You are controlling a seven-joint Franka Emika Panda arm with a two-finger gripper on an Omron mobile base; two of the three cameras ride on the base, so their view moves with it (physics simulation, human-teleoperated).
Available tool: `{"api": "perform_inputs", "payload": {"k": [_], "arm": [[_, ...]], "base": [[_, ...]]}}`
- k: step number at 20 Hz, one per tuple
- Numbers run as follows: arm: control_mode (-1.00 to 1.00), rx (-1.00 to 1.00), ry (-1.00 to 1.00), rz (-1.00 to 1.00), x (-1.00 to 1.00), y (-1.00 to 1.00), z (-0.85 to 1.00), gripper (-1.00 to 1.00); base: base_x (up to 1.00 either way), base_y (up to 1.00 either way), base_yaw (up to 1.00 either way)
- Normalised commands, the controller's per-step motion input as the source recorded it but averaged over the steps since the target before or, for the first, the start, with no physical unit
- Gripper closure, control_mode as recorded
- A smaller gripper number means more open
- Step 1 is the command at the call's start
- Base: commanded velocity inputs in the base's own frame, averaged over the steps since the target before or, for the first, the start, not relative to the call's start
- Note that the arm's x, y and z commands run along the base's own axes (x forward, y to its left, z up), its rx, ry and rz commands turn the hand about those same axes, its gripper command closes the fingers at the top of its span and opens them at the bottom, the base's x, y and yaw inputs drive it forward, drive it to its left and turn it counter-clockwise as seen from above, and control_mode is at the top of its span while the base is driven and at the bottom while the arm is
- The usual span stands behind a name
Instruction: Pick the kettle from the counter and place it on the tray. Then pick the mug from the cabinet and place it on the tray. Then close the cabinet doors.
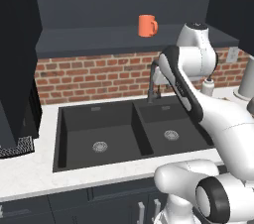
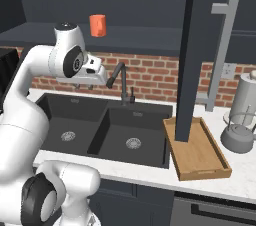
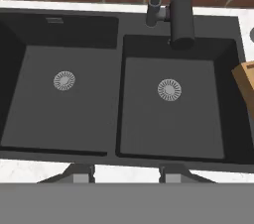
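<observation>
Gripper: hanging high above the black double sink, pointing straight down at it; its two finger tips are standing apart with nothing between them, holding nothing.
Arm: reaching forward over the sink, its wrist sitting just left of the dark tap.
Kettle: sitting upright on the white counter at the far right, squat, rounded and grey, its thin wire handle arching over it; it is lying just beside the tray, apart from it, with a tall pale cylinder behind.
Tray: resting flat on the counter right of the sink, light-brown wood with a low rim, nothing lying on it.
Mug: standing upright on the dark cabinet shelf above the brick wall, plain orange, its loop handle pointing right in the left base view.
Cabinet door: standing open, edge-on in front of the tray, its silver bar handle showing.
</observation>
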Motion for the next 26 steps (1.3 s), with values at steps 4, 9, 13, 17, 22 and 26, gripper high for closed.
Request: {"api": "perform_inputs", "payload": {"k": [4, 9, 13, 17, 22, 26], "arm": [[-1.0, 0.0, -0.03, 0.0, -0.05, 0.0, 0.0, -1.0], [-1.0, -0.01, 0.03, 0.0, -0.26, -0.04, -0.12, -1.0], [-1.0, 0.0, -0.15, -0.2, -0.57, -0.17, -0.2, -1.0], [-1.0, 0.0, -0.23, -0.5, -0.4, -0.18, -0.14, -1.0], [-1.0, 0.0, -0.33, -0.6, -0.21, -0.16, 0.0, -1.0], [-1.0, 0.0, -0.29, -0.65, -0.15, -0.21, 0.0, -1.0]], "base": [[0.0, 0.0, 0.0], [0.0, 0.0, 0.0], [0.0, 0.0, 0.0], [0.0, 0.0, 0.0], [0.0, 0.0, 0.0], [0.0, 0.0, 0.0]]}}
